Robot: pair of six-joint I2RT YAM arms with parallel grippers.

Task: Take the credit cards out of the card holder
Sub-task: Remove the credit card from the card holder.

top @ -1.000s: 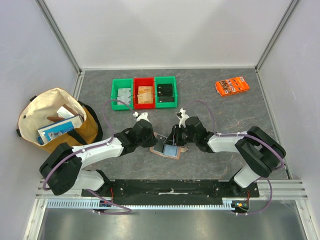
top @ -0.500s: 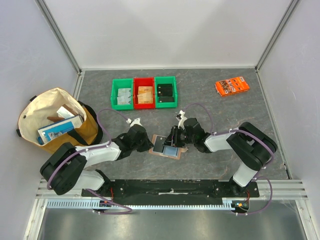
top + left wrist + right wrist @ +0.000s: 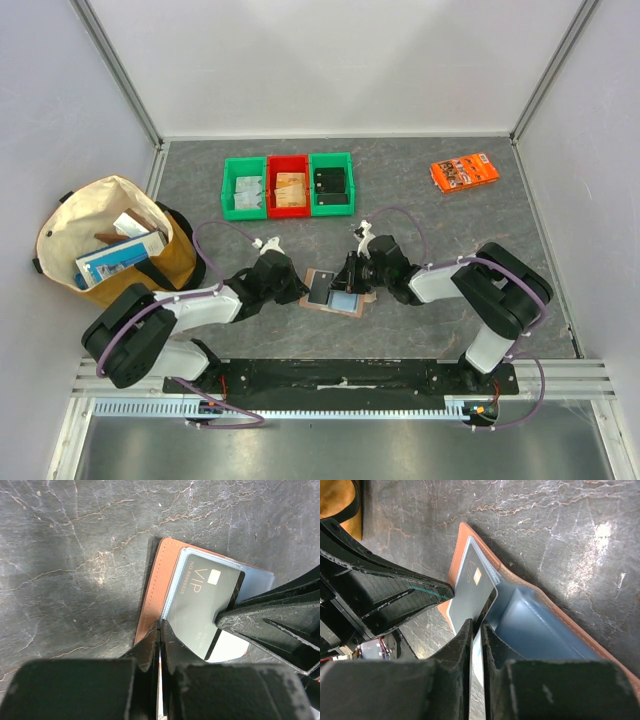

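The card holder (image 3: 343, 303) lies open on the table between my two arms, brown leather (image 3: 152, 580) with a light blue sleeve inside (image 3: 545, 625). One of the credit cards (image 3: 205, 605), dark grey and marked VIP, sticks partly out of the sleeve. My left gripper (image 3: 160, 625) is shut on the holder's left edge, a thin sliver showing between its fingers; in the top view that left gripper (image 3: 298, 290) is at the holder's left side. My right gripper (image 3: 476, 625) is shut on the near edge of the card (image 3: 470, 587). Any other cards are hidden.
A row of three small bins, green (image 3: 244, 187), red (image 3: 289, 185) and green (image 3: 331, 182), stands behind the arms. An orange printed packet (image 3: 464, 171) lies at the back right. A cream and mustard bag (image 3: 115, 250) with boxes in it sits at the left wall.
My right jaws have closed onto the dark card. My left arm has come down a little.
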